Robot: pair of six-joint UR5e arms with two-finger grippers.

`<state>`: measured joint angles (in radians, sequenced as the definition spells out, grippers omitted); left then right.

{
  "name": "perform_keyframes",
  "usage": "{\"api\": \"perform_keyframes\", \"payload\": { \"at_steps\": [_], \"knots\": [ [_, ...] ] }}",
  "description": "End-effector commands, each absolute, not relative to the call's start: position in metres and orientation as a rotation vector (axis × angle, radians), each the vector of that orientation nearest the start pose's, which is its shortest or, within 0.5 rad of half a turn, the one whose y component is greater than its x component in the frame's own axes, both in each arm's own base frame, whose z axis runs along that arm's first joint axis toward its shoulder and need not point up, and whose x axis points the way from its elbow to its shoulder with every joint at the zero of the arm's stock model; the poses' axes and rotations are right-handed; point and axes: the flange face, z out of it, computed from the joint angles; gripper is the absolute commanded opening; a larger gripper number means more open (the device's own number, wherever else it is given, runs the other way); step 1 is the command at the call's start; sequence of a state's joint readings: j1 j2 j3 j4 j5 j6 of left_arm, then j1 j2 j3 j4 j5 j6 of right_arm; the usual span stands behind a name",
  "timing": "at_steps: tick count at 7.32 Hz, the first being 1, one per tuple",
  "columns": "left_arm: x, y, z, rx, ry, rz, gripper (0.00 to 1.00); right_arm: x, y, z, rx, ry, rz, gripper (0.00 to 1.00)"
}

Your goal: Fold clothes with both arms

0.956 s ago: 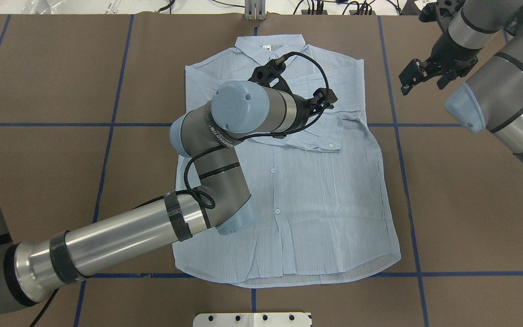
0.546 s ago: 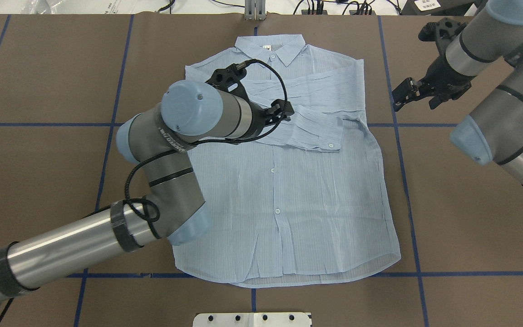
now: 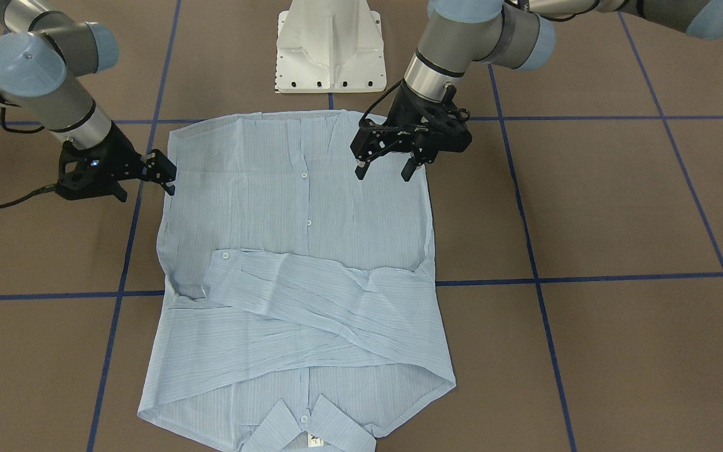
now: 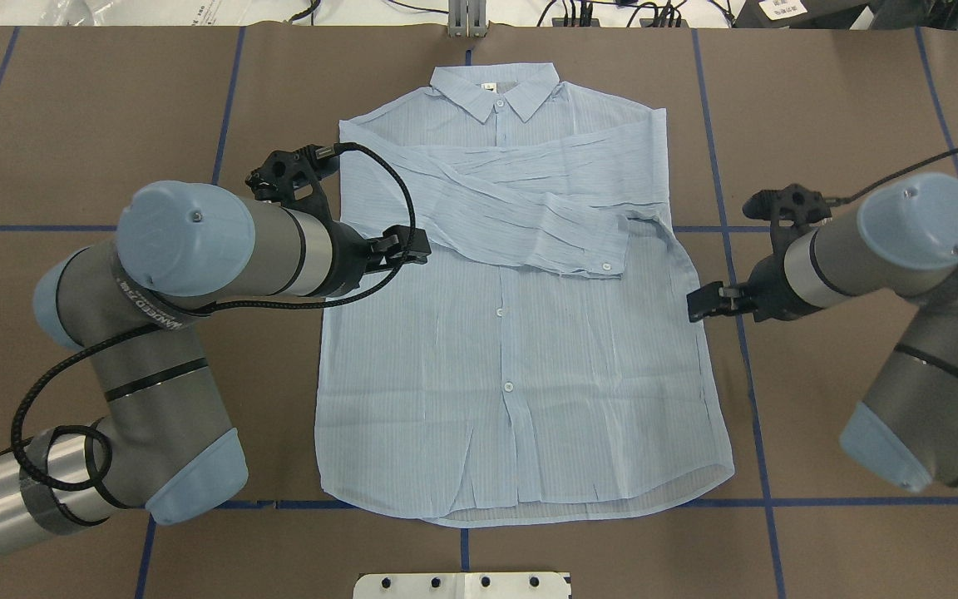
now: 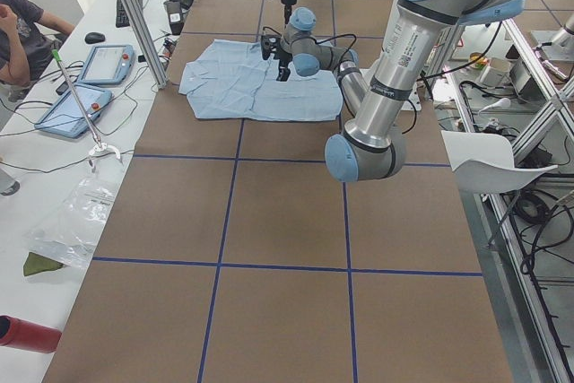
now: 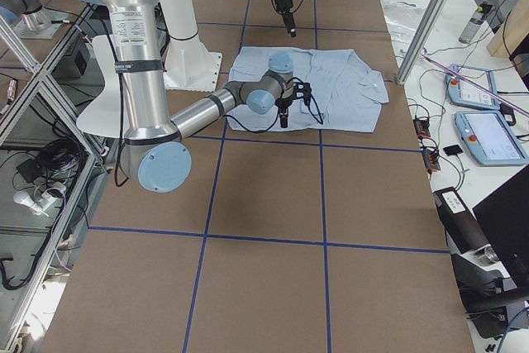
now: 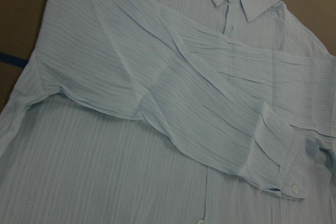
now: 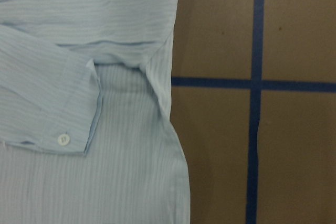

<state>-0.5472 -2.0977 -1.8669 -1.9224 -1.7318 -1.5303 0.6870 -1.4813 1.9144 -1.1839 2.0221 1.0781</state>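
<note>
The pale blue striped shirt [image 4: 520, 374] lies flat and buttoned on the brown table, collar [image 4: 496, 87] at the far edge. Both sleeves are folded across the chest [image 3: 311, 295]. My left gripper [image 4: 408, 246] hovers over the shirt's left side beside the folded sleeves. In the front-facing view it [image 3: 383, 172] is open and empty. My right gripper [image 4: 699, 306] is at the shirt's right edge, just below the cuff, and is open and empty [image 3: 145, 183]. The left wrist view shows the crossed sleeves [image 7: 199, 114]. The right wrist view shows the buttoned cuff [image 8: 63, 139] and the shirt's side edge.
The white pedestal base [image 4: 462, 585] stands at the near table edge. Blue tape lines [image 4: 745, 349] grid the brown table [image 4: 71, 125]. A metal post [image 4: 466, 21] stands at the far edge. Tablets [image 5: 103, 65] and an operator are beyond the far edge.
My left arm has drawn back leftward from over the chest to the shirt's left side. My right arm has come down from the far right corner to the shirt's right edge.
</note>
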Motion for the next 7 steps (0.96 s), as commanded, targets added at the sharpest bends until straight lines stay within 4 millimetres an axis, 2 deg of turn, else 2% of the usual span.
{"api": "perform_keyframes", "payload": {
  "at_steps": [1, 2, 3, 6, 7],
  "knots": [
    [0.453, -0.413, 0.186, 0.205, 1.169, -0.348, 0.98, -0.380, -0.340, 0.417, 0.055, -0.873, 0.005, 1.00],
    [0.453, -0.413, 0.187, 0.205, 1.168, -0.349, 0.98, -0.390, -0.316, 0.423, 0.076, -0.843, 0.004, 1.00],
    [0.453, -0.413, 0.187, 0.205, 1.168, -0.349, 0.98, -0.399, -0.305, 0.424, 0.068, -0.838, 0.002, 1.00],
    [0.454, -0.412, 0.187, 0.204, 1.168, -0.347, 0.98, -0.401, -0.291, 0.434, 0.032, -0.823, -0.016, 0.98],
    [0.455, -0.411, 0.186, 0.204, 1.170, -0.346, 0.98, -0.401, -0.288, 0.436, 0.018, -0.823, -0.023, 0.93]
  ]
}}
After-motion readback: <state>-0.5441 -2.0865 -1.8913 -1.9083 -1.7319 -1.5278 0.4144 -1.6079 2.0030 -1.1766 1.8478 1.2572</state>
